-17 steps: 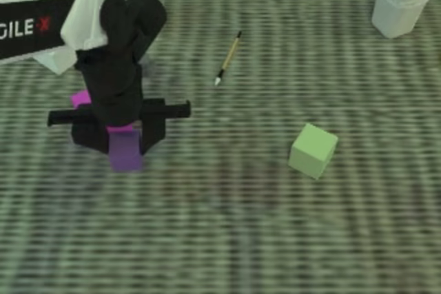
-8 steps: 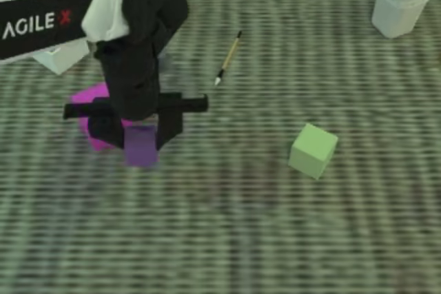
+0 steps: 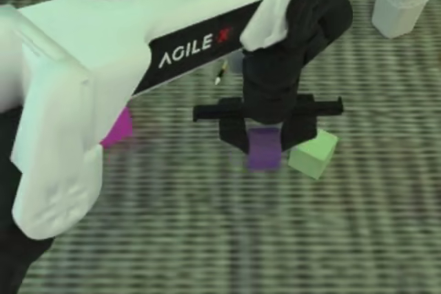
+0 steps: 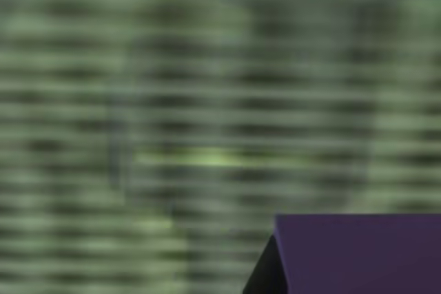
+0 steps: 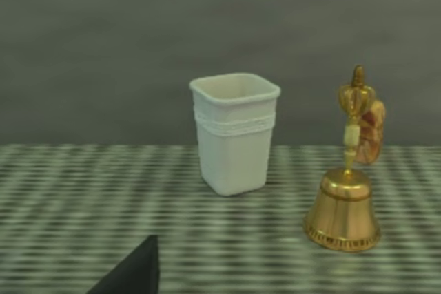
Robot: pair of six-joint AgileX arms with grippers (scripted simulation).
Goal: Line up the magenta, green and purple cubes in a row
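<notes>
The small dark violet matte cube [image 3: 263, 148] is clamped between the fingers of the left gripper [image 3: 264, 144], which is stretched out over the middle of the woven green-grey table [image 3: 207, 239], and the cube is held just beside the mid-sized pale lime green matte cube [image 3: 313, 153] on that cube's left. In the left wrist view only a corner of the violet cube [image 4: 358, 253] is seen, with the striped cloth below it, so it is judged to be carried above the surface (height cannot be told). The large bright magenta-pink matte cube [image 3: 118, 126] is mostly hidden under the white arm, well apart at the table's left. The step in hand is judged to be the placing of the violet cube in line with the green one. For that to be done well, the cube should be lowered straight, its sides kept square with the green cube's, a small gap left so the green one is not nudged, and the fingers parted only once it is seated. The right arm is parked out of the top view; its fingers cannot be told, and a white ribbed square cup [image 5: 236, 132] and a brass hand bell [image 5: 344, 201] are faced by its camera.
</notes>
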